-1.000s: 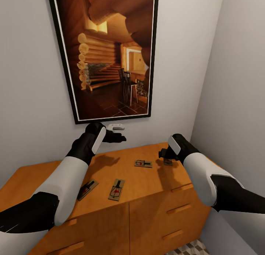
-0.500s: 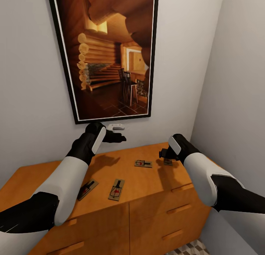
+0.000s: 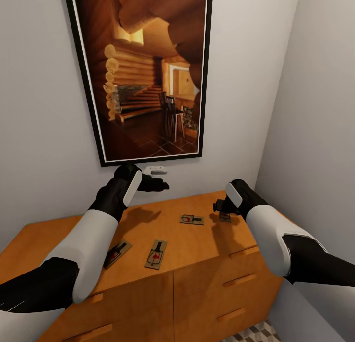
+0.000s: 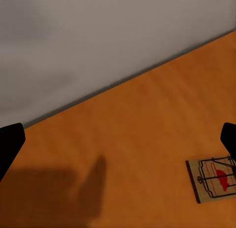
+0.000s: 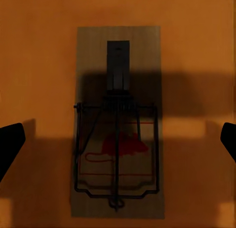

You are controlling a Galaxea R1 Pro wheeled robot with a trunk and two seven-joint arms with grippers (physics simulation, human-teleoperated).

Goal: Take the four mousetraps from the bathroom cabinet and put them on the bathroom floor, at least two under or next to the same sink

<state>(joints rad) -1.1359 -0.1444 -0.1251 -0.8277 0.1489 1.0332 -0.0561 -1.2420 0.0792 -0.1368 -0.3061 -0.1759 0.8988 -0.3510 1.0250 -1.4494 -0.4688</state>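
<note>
Mousetraps, four of them, flat on top of the cabinet (image 3: 197, 243), and I am parked right in front of it. My right pincer (image 3: 220, 207) hangs directly over the mousetrap nearest the cabinet's right end (image 3: 225, 217); through the right wrist camera that trap (image 5: 118, 122) sits square between my two dark fingertips (image 5: 10, 144), wire bar and red mouse print in plain sight, my shadow across it. Fingers spread wide apart, one on each side of the board, not touching it. My left pincer (image 3: 160, 185) hovers above the cabinet's back edge, close to the grey wall (image 3: 44, 135), and it too is spread, nothing between the tips. Its wrist camera catches bare orange top plus a trap (image 4: 214, 178) at the edge of view. That one is the middle mousetrap (image 3: 192, 219), just left of my right pincer. Two more lie toward the cabinet's front edge: one (image 3: 156, 254) near the centre, another (image 3: 117, 254) partly tucked behind my left forearm. Above the cabinet hangs a framed picture (image 3: 143, 71).
</note>
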